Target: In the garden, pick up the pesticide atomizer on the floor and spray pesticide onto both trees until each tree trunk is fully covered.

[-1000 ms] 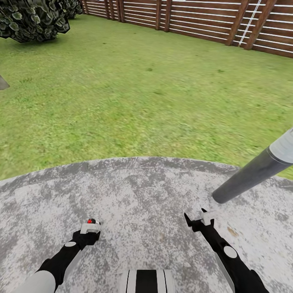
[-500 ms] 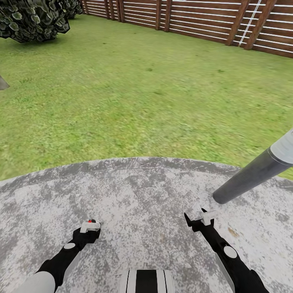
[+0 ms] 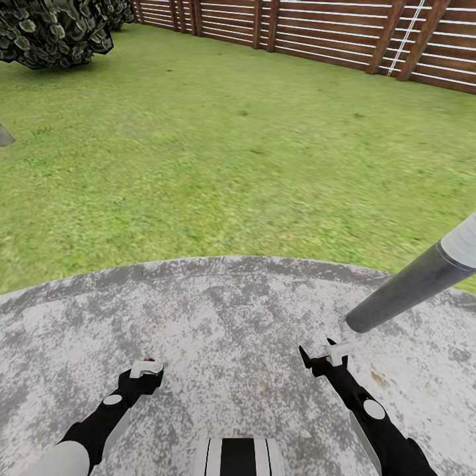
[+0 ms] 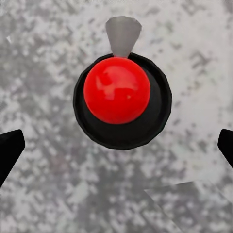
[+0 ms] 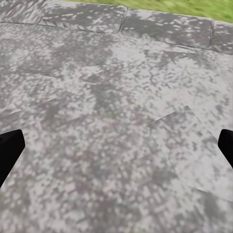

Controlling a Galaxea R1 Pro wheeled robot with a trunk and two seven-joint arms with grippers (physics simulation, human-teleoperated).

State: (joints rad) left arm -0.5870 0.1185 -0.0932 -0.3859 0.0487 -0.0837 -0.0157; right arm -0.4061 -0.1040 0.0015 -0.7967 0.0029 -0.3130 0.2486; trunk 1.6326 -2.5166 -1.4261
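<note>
One pesticide atomizer (image 4: 121, 94) — seen from above in the left wrist view, upper centre: red round cap on a black body, grey nozzle tip, standing on the grey paving slab (image 3: 231, 317). No readable writing. It lies between the left gripper (image 3: 146, 368) fingers, untouched; fingers apart. Right gripper (image 3: 320, 350) over bare slab, fingers apart. One grey pole (image 3: 410, 284) at right edge; fence (image 3: 317, 30) along top.

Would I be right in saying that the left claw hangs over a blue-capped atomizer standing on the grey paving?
Not quite: the cap is red, not blue. The left wrist view shows the atomizer, red-capped, on the grey paving, with the left claw above it.
</note>
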